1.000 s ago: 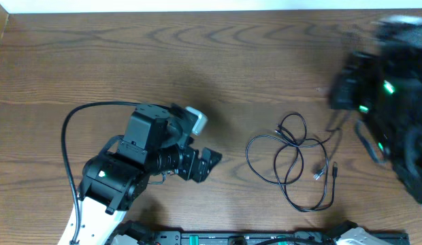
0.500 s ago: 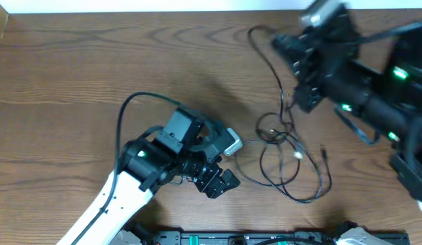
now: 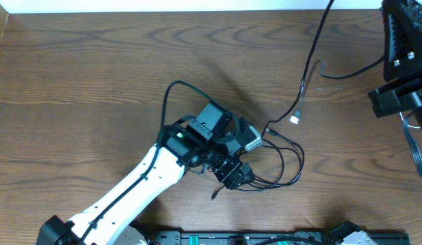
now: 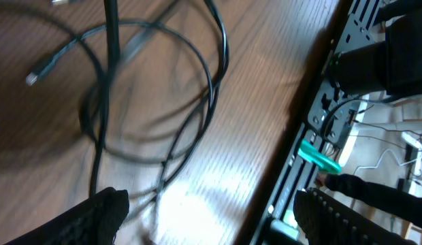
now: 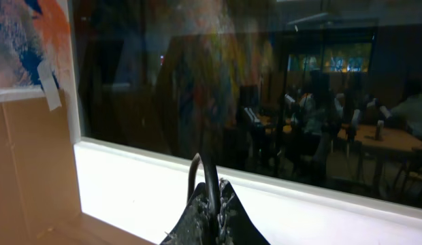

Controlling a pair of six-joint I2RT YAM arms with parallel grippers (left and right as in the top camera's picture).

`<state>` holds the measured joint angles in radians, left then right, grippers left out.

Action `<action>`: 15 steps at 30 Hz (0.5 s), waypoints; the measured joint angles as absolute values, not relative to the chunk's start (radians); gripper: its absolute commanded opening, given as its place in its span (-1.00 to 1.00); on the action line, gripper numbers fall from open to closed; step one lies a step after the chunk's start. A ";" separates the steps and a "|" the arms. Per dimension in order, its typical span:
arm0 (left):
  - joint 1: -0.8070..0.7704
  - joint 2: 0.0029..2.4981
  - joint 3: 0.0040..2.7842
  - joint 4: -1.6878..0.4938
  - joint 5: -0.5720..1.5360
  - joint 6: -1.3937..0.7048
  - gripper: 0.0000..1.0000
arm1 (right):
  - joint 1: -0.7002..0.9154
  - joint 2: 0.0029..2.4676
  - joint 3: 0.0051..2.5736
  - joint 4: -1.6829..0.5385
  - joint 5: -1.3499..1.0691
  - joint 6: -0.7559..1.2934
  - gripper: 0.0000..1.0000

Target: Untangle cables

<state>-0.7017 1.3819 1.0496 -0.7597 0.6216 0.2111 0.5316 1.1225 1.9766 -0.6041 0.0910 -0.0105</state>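
Several thin black cables (image 3: 282, 160) lie in tangled loops on the wooden table right of centre. My left gripper (image 3: 236, 177) is open and low over the left edge of these loops. In the left wrist view the loops (image 4: 163, 102) lie just ahead of its spread fingers (image 4: 211, 221), with a plug end (image 4: 35, 77) at the left. My right gripper (image 5: 212, 204) is shut on a black cable (image 5: 209, 178) held high. That cable (image 3: 310, 64) rises from the tangle to the top edge. A small white plug (image 3: 295, 119) hangs beside it.
The right arm (image 3: 401, 61) fills the top right corner of the overhead view. The left arm (image 3: 129, 194) crosses the table from the bottom left. A black rail (image 3: 265, 238) runs along the front edge, also in the left wrist view (image 4: 313, 136).
The right gripper has lifted a black cable up and right, pulling the tangle toward the centre and stretching it. The left arm has swung right, onto the tangle's left edge.
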 measured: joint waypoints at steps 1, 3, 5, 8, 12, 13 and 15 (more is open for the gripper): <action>-0.708 1.390 1.050 -0.746 0.621 0.211 0.67 | 0.532 1.121 1.977 -0.601 0.093 -0.010 -0.97; -0.720 1.403 1.050 -0.715 0.622 0.211 0.67 | 0.532 1.118 1.977 -0.593 0.096 -0.009 -0.98; -0.729 1.412 1.050 -0.687 0.621 0.211 0.67 | 0.532 1.119 1.977 -0.573 0.100 -0.007 -0.97; -0.736 1.426 1.050 -0.640 0.622 0.210 0.68 | 0.532 1.117 1.977 -0.540 0.104 -0.007 -0.98; -0.736 1.440 1.050 -0.587 0.617 0.208 0.68 | 0.532 1.099 1.977 -0.501 0.105 0.000 -0.98; -0.736 1.443 1.050 -0.575 0.611 0.206 0.68 | 0.532 1.092 1.977 -0.495 0.105 0.006 -0.98; -0.736 1.451 1.050 -0.548 0.586 0.191 0.68 | 0.532 1.074 1.978 -0.488 0.105 0.020 -0.98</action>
